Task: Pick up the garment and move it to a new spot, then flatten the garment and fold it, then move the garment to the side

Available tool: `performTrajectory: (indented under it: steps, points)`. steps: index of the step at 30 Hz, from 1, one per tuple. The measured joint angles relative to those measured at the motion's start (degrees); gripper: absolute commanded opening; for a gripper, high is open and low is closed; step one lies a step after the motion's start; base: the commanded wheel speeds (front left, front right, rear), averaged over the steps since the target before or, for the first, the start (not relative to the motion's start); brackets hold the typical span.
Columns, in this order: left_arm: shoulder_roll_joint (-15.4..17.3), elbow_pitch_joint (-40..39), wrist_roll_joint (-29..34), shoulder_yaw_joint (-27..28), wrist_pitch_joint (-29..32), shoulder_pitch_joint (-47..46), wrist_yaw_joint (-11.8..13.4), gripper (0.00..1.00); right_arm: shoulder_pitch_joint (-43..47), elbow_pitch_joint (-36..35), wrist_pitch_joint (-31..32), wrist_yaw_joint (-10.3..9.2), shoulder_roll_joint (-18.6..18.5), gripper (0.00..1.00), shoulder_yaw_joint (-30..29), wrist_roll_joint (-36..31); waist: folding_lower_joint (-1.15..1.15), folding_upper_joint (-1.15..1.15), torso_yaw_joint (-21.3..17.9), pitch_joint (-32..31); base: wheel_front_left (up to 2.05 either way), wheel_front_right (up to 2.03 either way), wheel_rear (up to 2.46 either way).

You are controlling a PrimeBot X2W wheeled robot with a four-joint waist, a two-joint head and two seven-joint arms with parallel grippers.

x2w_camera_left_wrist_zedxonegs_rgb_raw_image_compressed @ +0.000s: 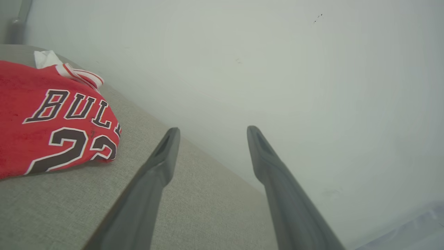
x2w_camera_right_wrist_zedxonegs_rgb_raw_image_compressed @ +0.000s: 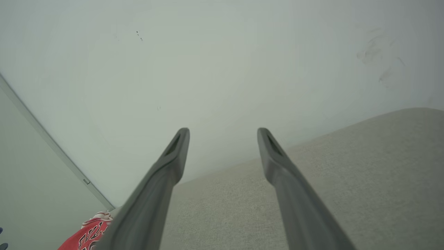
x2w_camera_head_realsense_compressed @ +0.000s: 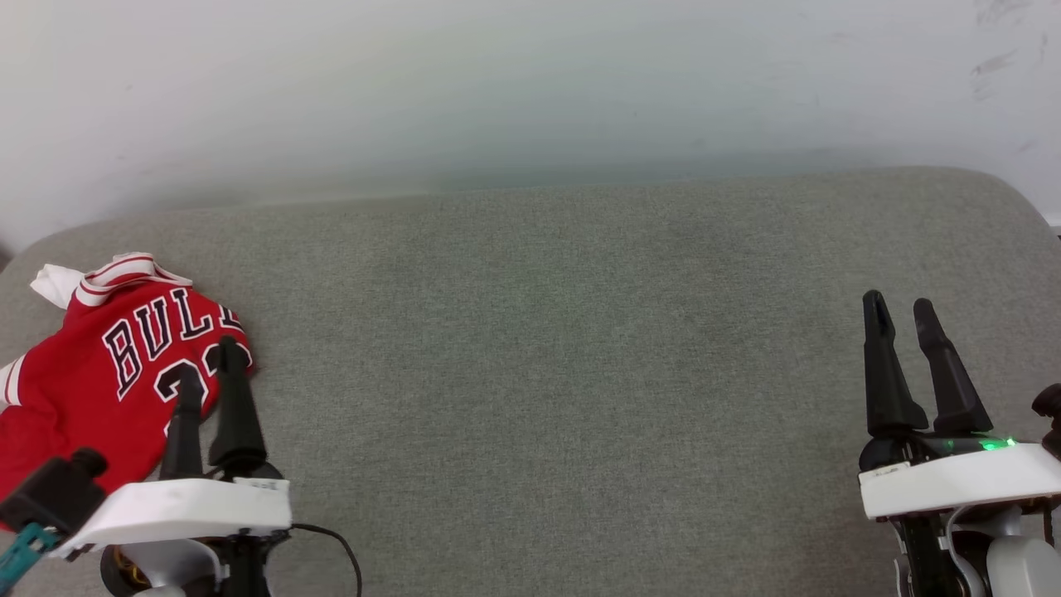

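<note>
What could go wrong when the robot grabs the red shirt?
The garment lies bunched near the left edge of the grey surface, so a nudge might push it off. The open left gripper might pinch one layer, lifting it tangled. The right gripper is too far to help quickly.

**On the grey fabric surface (x2w_camera_head_realsense_compressed: 580, 348): the garment (x2w_camera_head_realsense_compressed: 91, 373) at its left end**

The grey fabric surface is wide, with a woven texture and rounded far corners. The garment lies rumpled directly on it near the left far corner, front side up (black, white-outlined letters "BUL" and part of a number show; the rest curves out of sight). Its white-and-red striped trim and a bit of white cloth lie toward the far edge.
</note>
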Motion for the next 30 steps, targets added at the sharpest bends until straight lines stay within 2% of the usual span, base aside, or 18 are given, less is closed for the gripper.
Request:
performTrajectory:
  steps: [10, 12, 16, 26, 30]
  points:
    - [0.05, -2.49, 11.59, -6.21, -1.69, 0.94, -0.4, 1.0, -0.07, -1.04, -1.6, 0.01, 0.0, 1.0, 1.67, -10.14, 0.0, 0.0, -0.31, 0.48, 0.0, 0.0, 0.0]
    - [0.53, -2.56, 14.72, -7.59, -1.96, 1.25, 0.27, 1.0, -0.07, -0.96, -1.98, 0.01, 0.0, 1.0, 1.82, -11.48, 0.0, 0.0, -0.39, 0.49, 0.0, 0.0, 0.0]
    - [2.53, -2.96, 19.03, -11.41, -2.59, 1.41, 3.46, 1.0, -0.06, -0.96, -2.57, 0.01, 0.0, 1.0, 2.49, -14.89, 0.0, 0.0, -0.55, 0.54, 0.0, 0.0, 0.0]
    - [9.21, -3.03, 26.15, -23.07, -3.97, 0.7, 14.95, 1.0, 0.01, -0.13, -4.08, 0.01, -0.01, 1.0, 3.32, -21.84, 0.0, 0.0, -0.98, 0.85, 0.0, 0.0, 0.0]
    - [11.4, -2.22, 27.63, -27.18, -4.5, 0.31, 18.71, 1.0, 0.04, 0.45, -4.58, 0.01, -0.02, 1.0, 3.53, -24.38, 0.0, 0.0, -1.14, 1.01, 0.0, 0.0, 0.0]
